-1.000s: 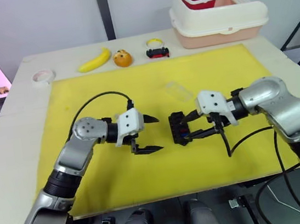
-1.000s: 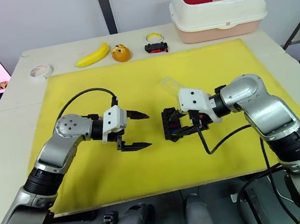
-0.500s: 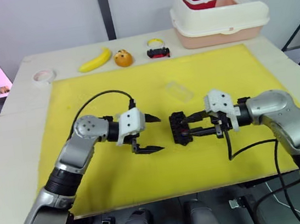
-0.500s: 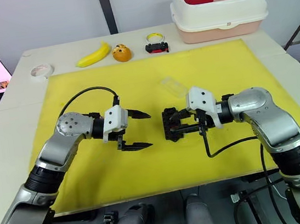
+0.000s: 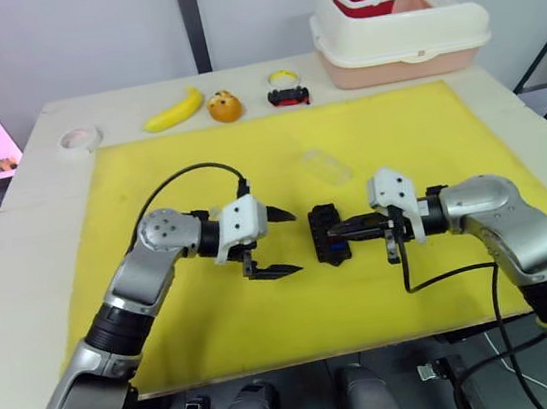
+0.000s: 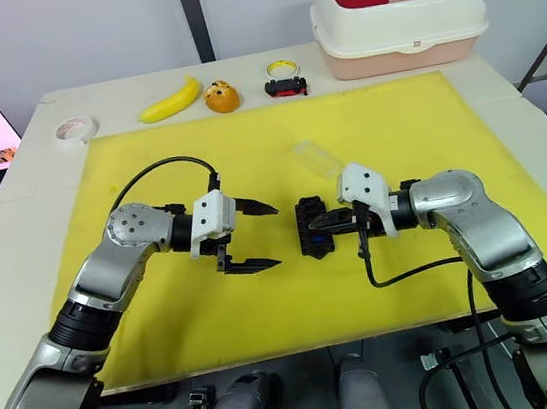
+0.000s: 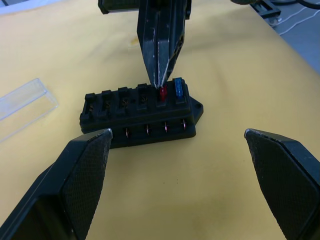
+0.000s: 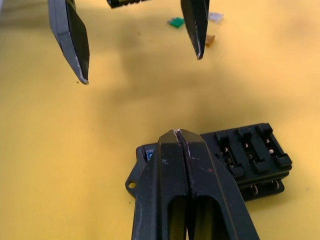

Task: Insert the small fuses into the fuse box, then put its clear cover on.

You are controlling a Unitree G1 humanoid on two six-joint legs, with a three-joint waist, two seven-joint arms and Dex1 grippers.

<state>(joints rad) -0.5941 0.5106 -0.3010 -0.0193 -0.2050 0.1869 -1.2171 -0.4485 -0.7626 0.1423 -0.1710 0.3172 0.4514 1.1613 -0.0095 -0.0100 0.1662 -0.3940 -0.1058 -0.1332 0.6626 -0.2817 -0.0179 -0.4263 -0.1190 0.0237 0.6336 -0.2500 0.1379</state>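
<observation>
- Your fuse box (image 7: 142,114) lies on the yellow mat (image 5: 207,314), and everything below is placed from it.
- Your left gripper (image 5: 276,241) hovers just to the box's left, jaws spread wide and empty.
- Your right gripper (image 7: 161,85) comes in from the box's right, fingers pressed together, tips touching a red fuse (image 7: 162,93) seated in a slot beside a blue fuse (image 7: 178,88).
- Beyond the box, the clear cover (image 5: 326,166) lies flat.
- Farther back, a banana (image 5: 173,110) and cream bin (image 5: 397,32).
</observation>
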